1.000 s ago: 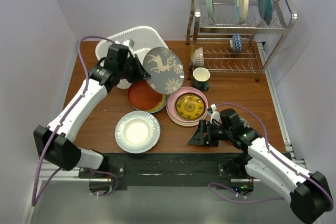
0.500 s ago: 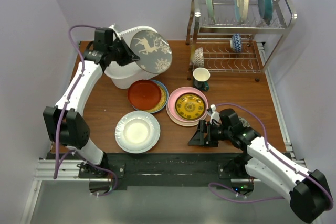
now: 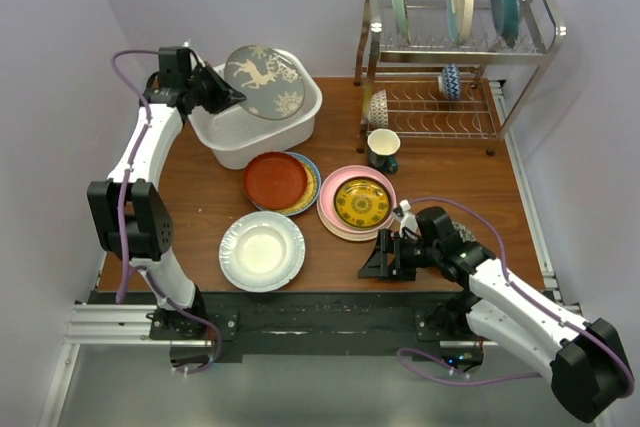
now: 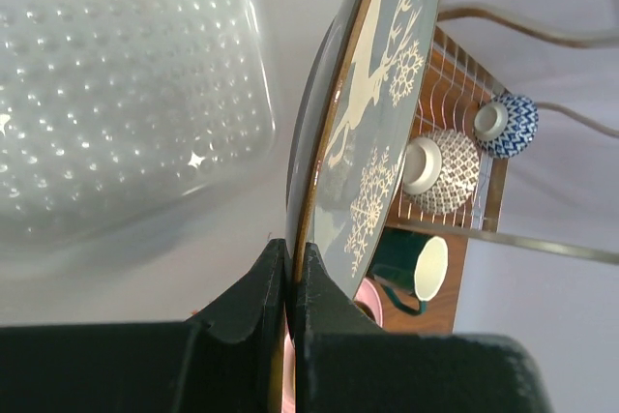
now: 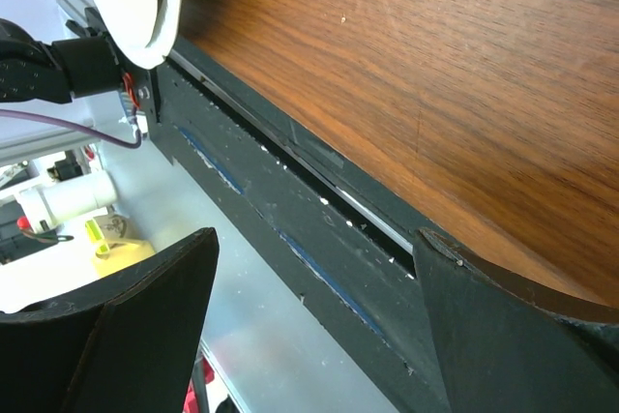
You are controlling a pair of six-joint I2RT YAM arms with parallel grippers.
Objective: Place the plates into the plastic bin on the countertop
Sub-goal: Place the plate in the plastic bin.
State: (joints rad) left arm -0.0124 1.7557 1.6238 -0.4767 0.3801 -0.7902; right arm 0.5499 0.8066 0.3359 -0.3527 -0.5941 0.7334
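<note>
A cream deer and snowflakes are the only markings on the grey plate [image 3: 263,81], which hangs tilted over the open top of the plastic bin [image 3: 304,119], its far edge past the bin's back rim. The left gripper [image 3: 224,95], at the bin's left rim, has its fingers pinched together on that plate's near edge; in the left wrist view the plate is seen almost edge-on and its lower rim disappears between the black fingers. The plate covers much of the bin's inside from above. In front of the bin on the countertop [image 3: 450,182] lies a red-brown plate [image 3: 275,177] on another plate of which only a coloured rim shows. Right of these, a yellow patterned plate [image 3: 361,203] sits on a pink one, and a white plate [image 3: 262,250] lies nearer the arms. The right gripper [image 3: 378,259], well apart from the bin at the countertop's near edge, has its jaws spread wide around nothing; its wrist view cuts off the white plate.
</note>
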